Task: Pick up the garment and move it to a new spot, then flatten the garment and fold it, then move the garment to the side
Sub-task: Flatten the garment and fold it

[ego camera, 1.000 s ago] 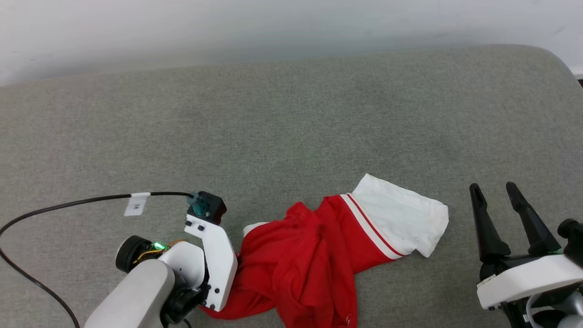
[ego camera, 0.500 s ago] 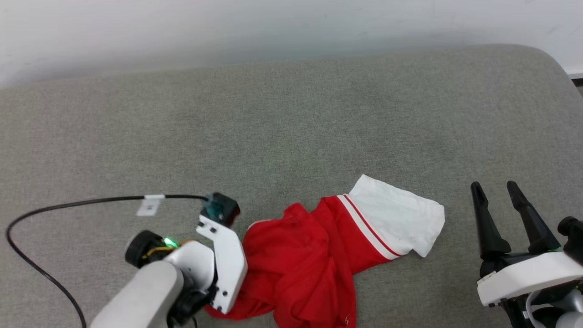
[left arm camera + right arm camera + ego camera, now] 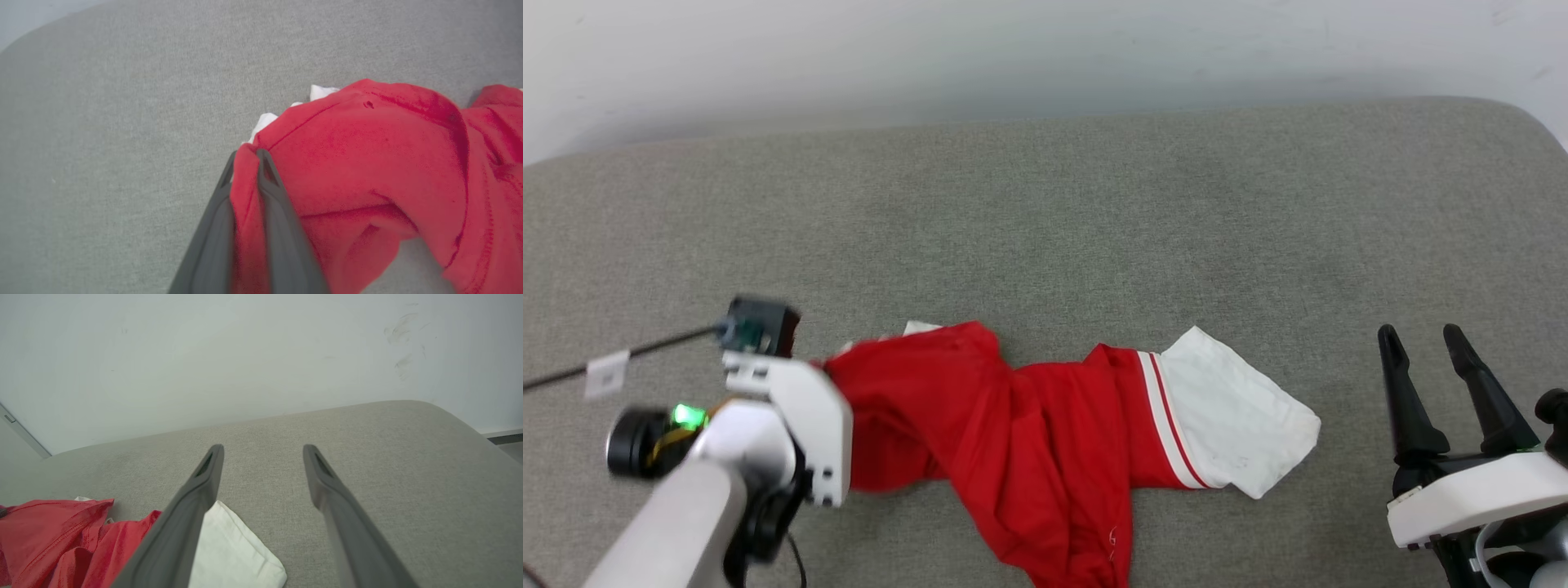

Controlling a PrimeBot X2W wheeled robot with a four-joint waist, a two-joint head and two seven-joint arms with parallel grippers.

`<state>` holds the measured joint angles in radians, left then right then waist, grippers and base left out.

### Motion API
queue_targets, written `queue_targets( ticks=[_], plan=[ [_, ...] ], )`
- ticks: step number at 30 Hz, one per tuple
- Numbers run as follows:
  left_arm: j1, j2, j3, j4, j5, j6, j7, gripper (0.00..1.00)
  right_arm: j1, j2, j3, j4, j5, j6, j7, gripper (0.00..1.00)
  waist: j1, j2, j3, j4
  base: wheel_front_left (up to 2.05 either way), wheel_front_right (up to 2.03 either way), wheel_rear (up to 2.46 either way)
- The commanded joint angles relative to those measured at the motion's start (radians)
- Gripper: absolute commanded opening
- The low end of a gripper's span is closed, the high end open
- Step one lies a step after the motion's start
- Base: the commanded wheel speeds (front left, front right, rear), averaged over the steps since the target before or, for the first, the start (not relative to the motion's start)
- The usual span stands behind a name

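Note:
The garment (image 3: 1029, 425) is a crumpled red jersey on the grey padded surface, with a white-lined part and striped trim turned out at its right end (image 3: 1233, 425). In the left wrist view my left gripper (image 3: 246, 153) is shut on a fold of the garment's (image 3: 367, 155) red edge, a little above the surface. In the head view my left arm's white wrist (image 3: 800, 416) covers that grip at the garment's left end. My right gripper (image 3: 1421, 335) stands open to the right of the garment, holding nothing. Its fingers (image 3: 204, 486) rise beside the garment's white part (image 3: 233, 547).
The grey padded surface (image 3: 1045, 229) runs back to a white wall (image 3: 1045, 57) and rounds off at the far right (image 3: 1535, 122). A black cable with a white tag (image 3: 605, 371) trails left from my left wrist.
My left gripper has pulled the garment's red end to the left and up the view, stretching the cloth out. The right gripper has stayed put. The camera has shifted slightly.

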<state>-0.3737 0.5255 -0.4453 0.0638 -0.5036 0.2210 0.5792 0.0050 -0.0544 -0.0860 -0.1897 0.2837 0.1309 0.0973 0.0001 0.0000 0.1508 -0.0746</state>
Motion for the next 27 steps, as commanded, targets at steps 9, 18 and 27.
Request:
queue_targets(
  ticks=[9,18,27],
  plan=[
    [0.286,-0.075,0.093,0.021,-0.142,0.086,-0.109,1.0,0.013,0.002,-0.012,-0.024,-0.007,0.0,-0.002,1.0,-0.0001,0.0,-0.009,0.009,0.0,0.0,0.0],
    [0.252,-0.142,0.096,-0.016,-0.073,0.087,-0.345,1.0,0.029,-0.003,-0.005,-0.029,-0.021,0.0,0.024,1.0,-0.0001,0.0,-0.075,0.021,0.0,0.0,0.0],
    [0.124,-0.177,-0.014,-0.009,-0.047,0.004,-0.284,1.0,0.04,-0.004,0.006,-0.047,-0.032,0.0,0.044,1.0,-0.0001,0.0,-0.091,0.015,0.0,0.0,0.0]
  ],
)
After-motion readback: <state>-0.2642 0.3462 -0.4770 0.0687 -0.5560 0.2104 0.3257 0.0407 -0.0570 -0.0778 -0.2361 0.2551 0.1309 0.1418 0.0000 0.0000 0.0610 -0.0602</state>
